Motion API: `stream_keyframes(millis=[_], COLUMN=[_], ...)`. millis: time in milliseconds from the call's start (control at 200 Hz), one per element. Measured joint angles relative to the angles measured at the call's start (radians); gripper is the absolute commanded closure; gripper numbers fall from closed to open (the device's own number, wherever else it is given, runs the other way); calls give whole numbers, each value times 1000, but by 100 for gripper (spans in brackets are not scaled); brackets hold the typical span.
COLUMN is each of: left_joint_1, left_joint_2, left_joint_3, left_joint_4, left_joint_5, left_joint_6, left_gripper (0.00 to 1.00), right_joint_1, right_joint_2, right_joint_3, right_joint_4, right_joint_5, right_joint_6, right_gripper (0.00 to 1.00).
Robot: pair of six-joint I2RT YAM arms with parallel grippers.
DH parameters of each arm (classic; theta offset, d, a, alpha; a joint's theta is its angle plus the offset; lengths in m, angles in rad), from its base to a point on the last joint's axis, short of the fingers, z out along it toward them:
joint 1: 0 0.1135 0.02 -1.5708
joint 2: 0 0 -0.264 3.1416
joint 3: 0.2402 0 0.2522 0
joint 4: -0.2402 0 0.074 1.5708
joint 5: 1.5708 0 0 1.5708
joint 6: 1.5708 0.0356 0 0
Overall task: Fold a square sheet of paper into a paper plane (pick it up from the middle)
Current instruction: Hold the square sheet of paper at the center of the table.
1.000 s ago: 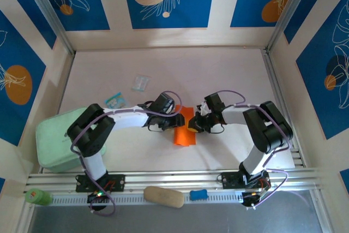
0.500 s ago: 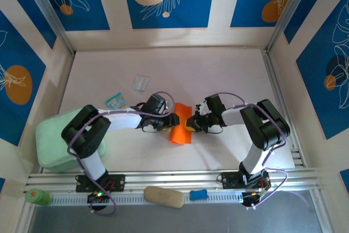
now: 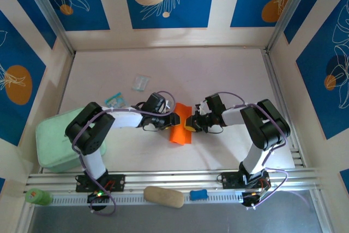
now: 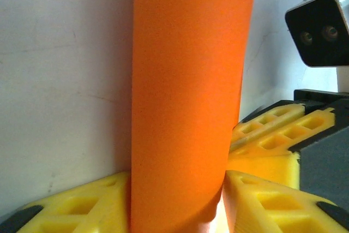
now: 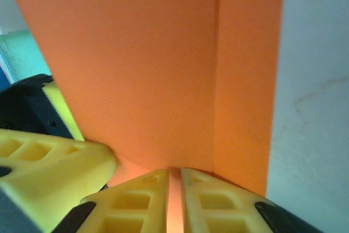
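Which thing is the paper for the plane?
On the white table, look between the left gripper and the right gripper. The paper is there, a folded strip. It is bright orange, while the pad nearby is mint green.

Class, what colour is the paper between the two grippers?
The paper is bright orange; left wrist view.

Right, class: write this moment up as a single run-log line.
stage: mid-fold | orange paper: partly folded, between both hands | left hand: straddling it, grip unclear | right hand: at the paper, fingers slightly open
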Motion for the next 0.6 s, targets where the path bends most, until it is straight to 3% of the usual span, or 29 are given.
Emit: stream_keyframes(millis=[205, 355, 600], left_joint_1=[-5, -21, -43], left_joint_2=[0, 0, 2], left_joint_3=[4, 26, 67], left_joint_4=[-16, -58, -134], left_joint_5=[-27, -69, -143], left_joint_6=[-1, -3, -4], left_gripper=[57, 57, 57], right_joint_1=[-24, -95, -166], right_joint_2=[-108, -185, -229], right_joint_3=[-5, -46, -110], right_joint_4=[-69, -106, -165], right_joint_5=[79, 135, 179], right_joint_6=[-1, -1, -1], right_gripper=[76, 76, 76])
